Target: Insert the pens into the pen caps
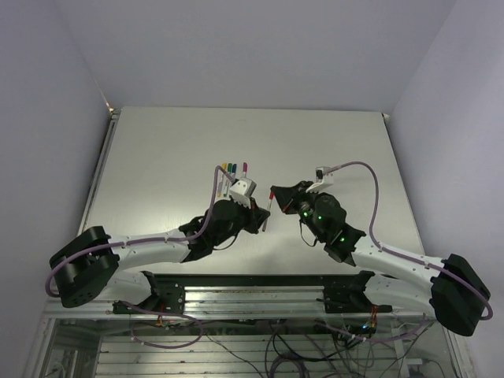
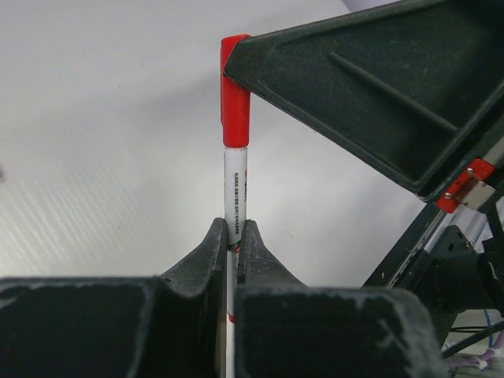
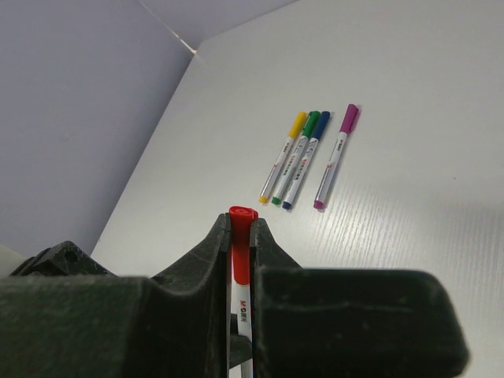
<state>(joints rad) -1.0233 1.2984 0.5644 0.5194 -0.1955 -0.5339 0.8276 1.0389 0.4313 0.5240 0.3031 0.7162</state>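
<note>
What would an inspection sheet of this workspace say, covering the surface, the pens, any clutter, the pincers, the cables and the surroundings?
Surface: pale table, flat, with no marks visible.
Job's things: four capped pens (yellow, green, blue, purple) lie side by side on the table. The red pen is held in the air with the red cap on its end.
Clutter: nothing seen.
Pincers: the left pincer is shut on the red pen's barrel. The right pincer is shut on the red cap.
Cables: purple cables loop along both arms, clear of the pens.
Surroundings: plain walls; loose wiring below the near edge.
</note>
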